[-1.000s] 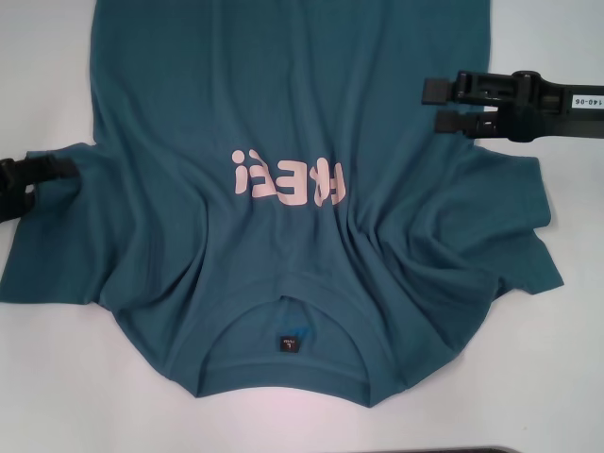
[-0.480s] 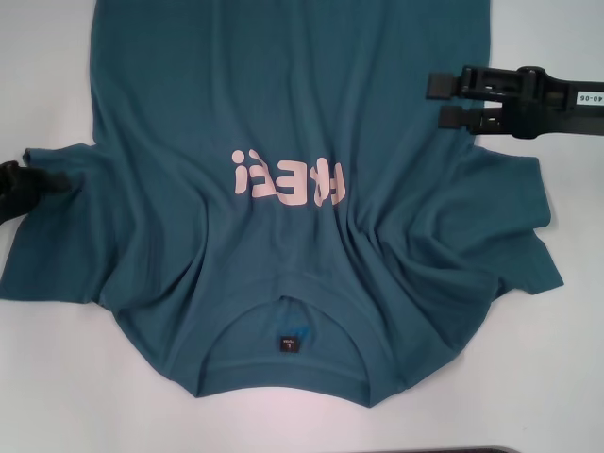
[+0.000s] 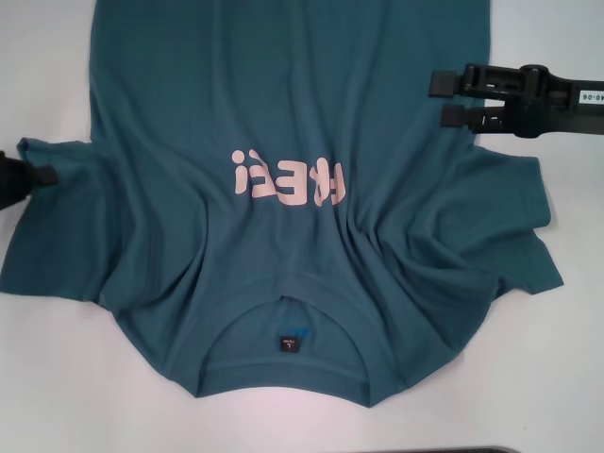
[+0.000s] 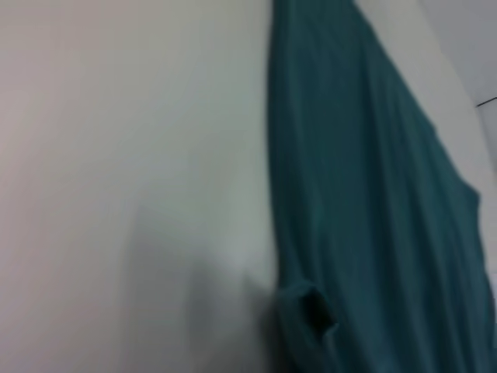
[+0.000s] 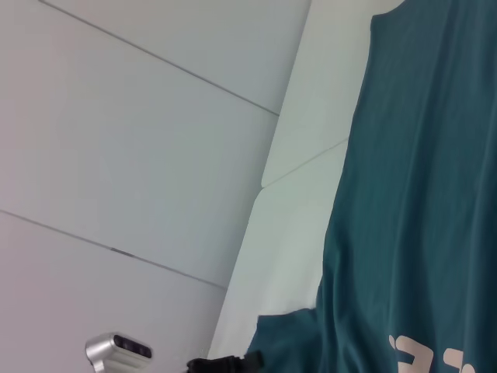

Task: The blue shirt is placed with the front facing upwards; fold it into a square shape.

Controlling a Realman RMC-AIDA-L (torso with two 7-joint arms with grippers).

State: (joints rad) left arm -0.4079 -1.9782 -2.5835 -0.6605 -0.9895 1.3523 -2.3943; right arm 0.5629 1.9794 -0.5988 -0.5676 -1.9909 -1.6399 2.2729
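Note:
The blue shirt (image 3: 283, 142) lies front up on the white table, its collar (image 3: 283, 387) and black neck label (image 3: 290, 343) nearest me. The pink print (image 3: 288, 177) reads upside down. My left gripper (image 3: 28, 176) is at the outer edge of the left sleeve (image 3: 57, 236), mostly cut off by the frame edge. My right gripper (image 3: 442, 99) is open and empty, hovering over the shirt's right side just above the right sleeve (image 3: 500, 226). The shirt also shows in the left wrist view (image 4: 373, 194) and the right wrist view (image 5: 419, 194), which also shows the left gripper (image 5: 225, 361).
White table (image 3: 47, 75) shows around the shirt on both sides and in front of the collar. Wrinkles run from the collar toward the right sleeve. The small grey camera on my left arm shows in the right wrist view.
My left gripper has slid left toward the frame edge, and the left sleeve's upper corner has shifted slightly left and up. My right gripper has drifted slightly right.

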